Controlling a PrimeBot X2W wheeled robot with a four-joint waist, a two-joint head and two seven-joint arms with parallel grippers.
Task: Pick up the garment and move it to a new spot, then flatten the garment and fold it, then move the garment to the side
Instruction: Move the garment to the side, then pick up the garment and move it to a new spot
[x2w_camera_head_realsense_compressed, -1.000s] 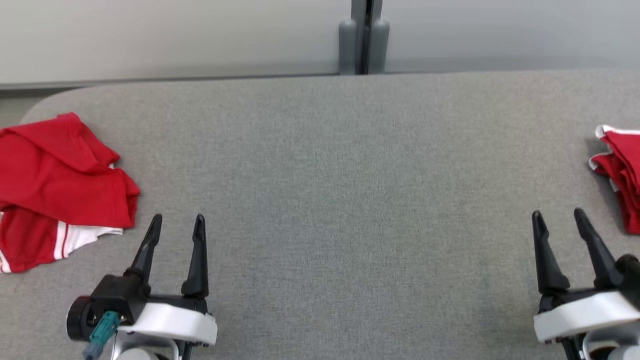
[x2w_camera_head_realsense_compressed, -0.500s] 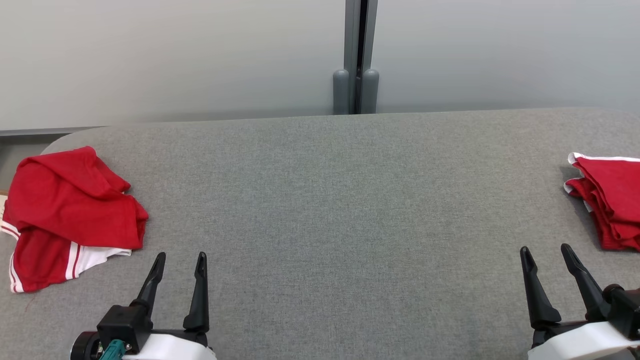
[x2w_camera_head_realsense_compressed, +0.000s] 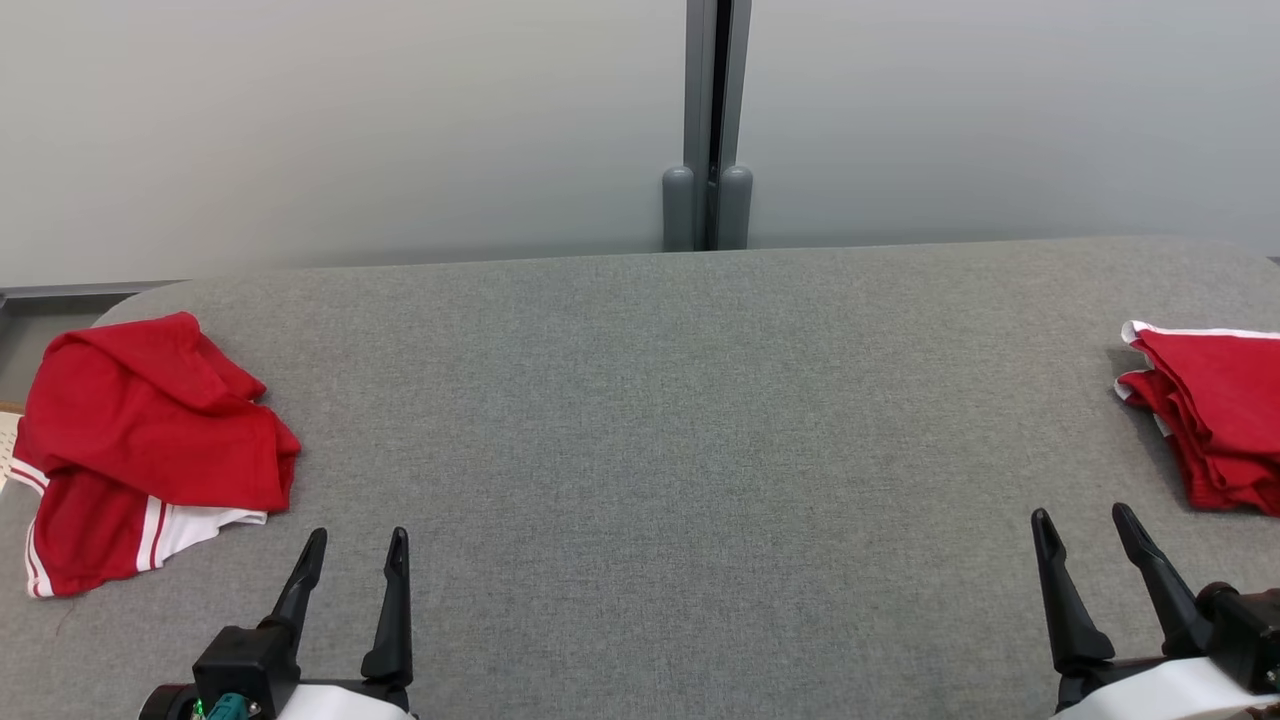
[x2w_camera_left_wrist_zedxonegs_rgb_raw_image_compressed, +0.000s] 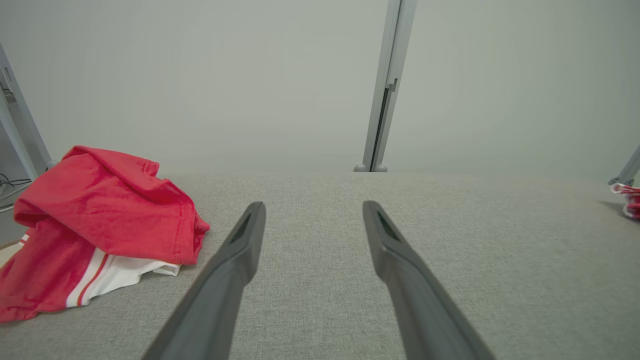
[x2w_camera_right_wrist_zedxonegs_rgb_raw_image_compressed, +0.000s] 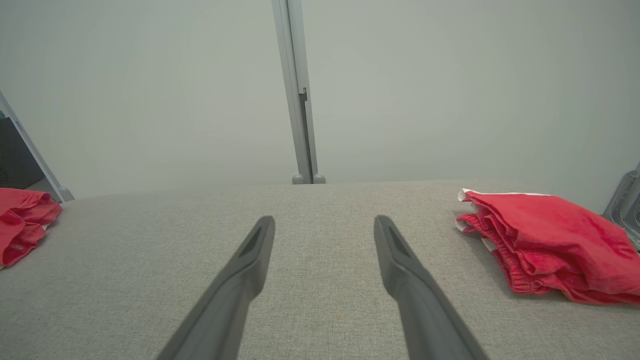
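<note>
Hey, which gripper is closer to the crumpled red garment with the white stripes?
Left. The left gripper sits just right of the crumpled garment, fingers open and not touching it. The right gripper is far across the table, beside the other red garment.

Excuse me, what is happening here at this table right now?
Nothing is being handled at the moment. The robot's left pincer and right pincer are both open and empty, over the near side of the grey table. A crumpled red garment lies by the left pincer, untouched; a folded red pile lies at the far right.
</note>
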